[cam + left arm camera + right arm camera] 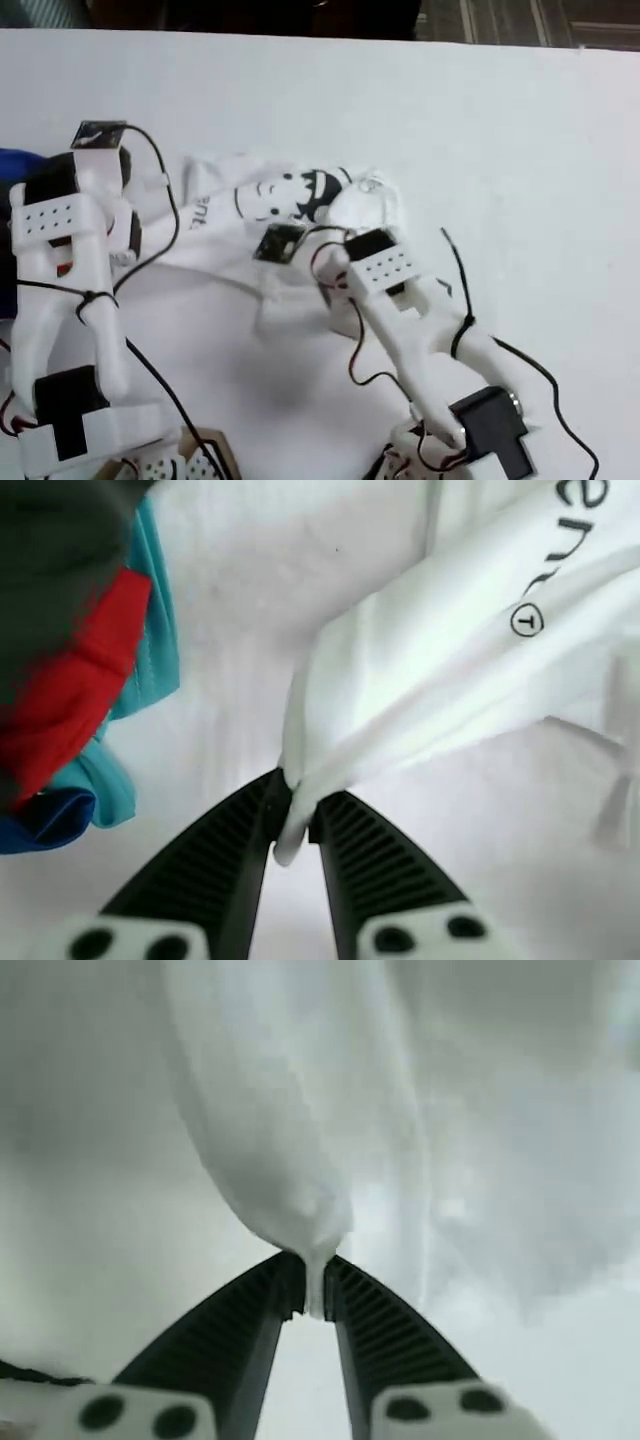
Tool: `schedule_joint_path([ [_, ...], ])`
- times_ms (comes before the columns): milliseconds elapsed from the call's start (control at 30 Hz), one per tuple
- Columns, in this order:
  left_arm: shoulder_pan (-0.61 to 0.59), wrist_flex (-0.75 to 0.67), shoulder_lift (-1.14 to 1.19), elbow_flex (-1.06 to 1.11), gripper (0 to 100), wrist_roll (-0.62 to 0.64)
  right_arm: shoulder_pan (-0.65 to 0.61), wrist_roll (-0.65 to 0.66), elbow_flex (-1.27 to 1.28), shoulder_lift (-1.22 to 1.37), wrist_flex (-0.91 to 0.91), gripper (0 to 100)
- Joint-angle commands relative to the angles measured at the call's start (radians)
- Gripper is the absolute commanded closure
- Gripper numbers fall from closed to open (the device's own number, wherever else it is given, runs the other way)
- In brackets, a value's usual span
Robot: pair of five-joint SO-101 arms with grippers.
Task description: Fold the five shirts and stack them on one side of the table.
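White bench (pixel 500 120): white shirt (pixel 290 215), unfolded, edges clamped in left jaws and right jaws; coloured shirts (pixel 90 680) beside left jaws (stack seemingly begun).

The shirt (pixel 450 680) is soft, matt white cloth, creased where it bunches between the jaws of the left gripper (pixel 298 802) and the right gripper (pixel 312 1282). Both pairs of jaws are dull, ribbed black plastic. The table (pixel 480 120) looks smooth and matt. The pile (pixel 90 700) beside the left jaws is cloth too.

We'd call it a robotics lab: plain white surface (pixel 520 130), white plastic arms (pixel 60 300) (pixel 420 330), exposed black cables (pixel 173 200).
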Motion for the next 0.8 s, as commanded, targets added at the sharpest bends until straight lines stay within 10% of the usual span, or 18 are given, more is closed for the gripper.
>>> schedule_joint_path([
  [0, -0.005, -0.014, -0.037, -0.002, 98, -0.003, 0.081, -0.069, -0.003, -0.047, -0.021, 80.6],
  [333, -0.005, -0.049, -0.035, 0.005, 97, -0.003, 0.180, -0.071, -0.003, -0.058, 0.002, 70.4],
  [767, -0.005, -0.049, -0.037, 0.001, 97, -0.003, -0.018, -0.071, -0.002, -0.170, 0.145, 70.6],
])
